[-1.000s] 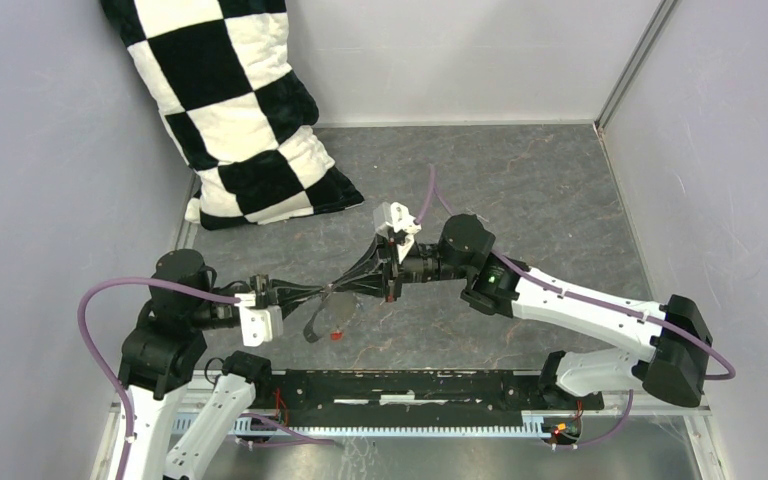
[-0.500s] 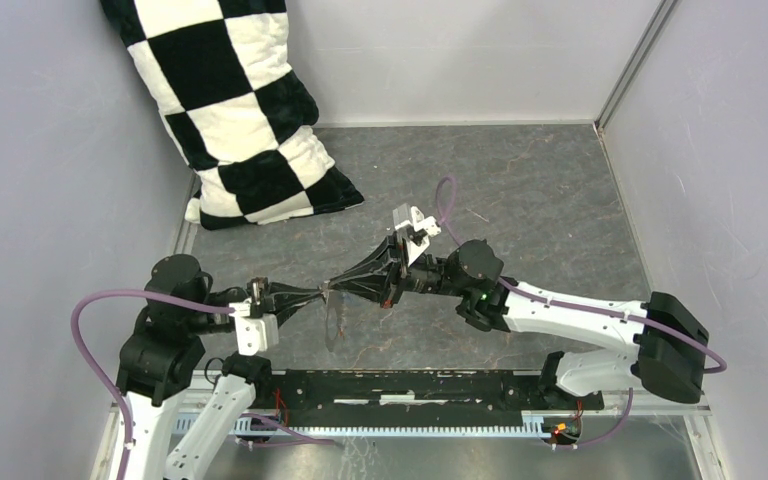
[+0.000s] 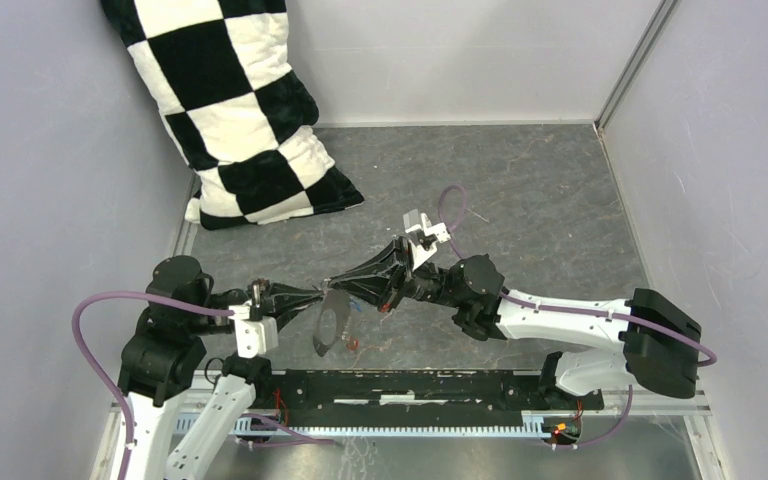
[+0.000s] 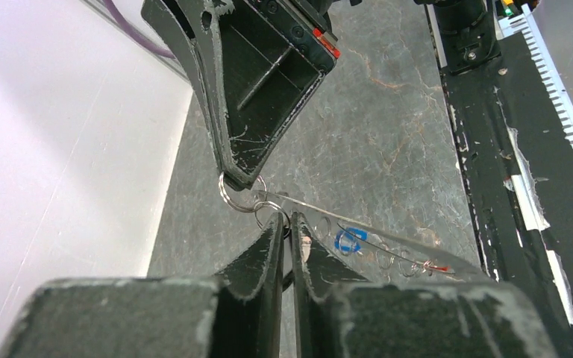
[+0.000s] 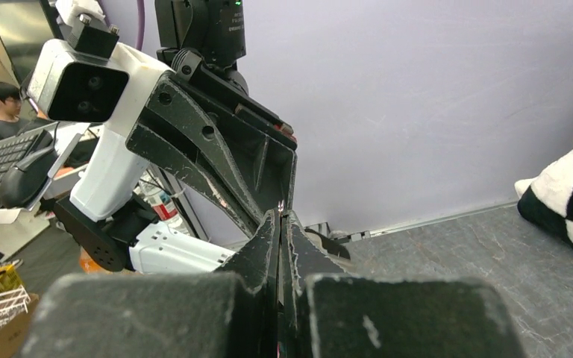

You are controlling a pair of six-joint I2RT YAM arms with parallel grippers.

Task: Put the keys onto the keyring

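My two grippers meet tip to tip above the table's near middle. The left gripper [image 3: 324, 290] [image 4: 286, 225] is all but shut, and the thin grey keyring [image 3: 329, 325] hangs from its tips. In the left wrist view the keyring [image 4: 388, 240] runs off to the right as a wire. It carries a blue key [image 4: 349, 240], a red key [image 4: 436, 266] [image 3: 352, 345] and several small rings. The right gripper [image 3: 334, 285] [image 5: 280, 218] is shut on a small split ring [image 4: 231, 196]. That ring links to another ring [image 4: 272, 212] at my left tips. The dark key hangs below the grippers.
A black-and-white checked pillow [image 3: 235, 110] leans in the back left corner. Grey walls [image 3: 720, 150] close in both sides and the back. A black rail [image 3: 410, 385] runs along the near edge between the arm bases.
The right arm has turned its gripper and raised it slightly. The keyring has turned to hang broadside, with the red key swinging below it. The left jaws have eased slightly.
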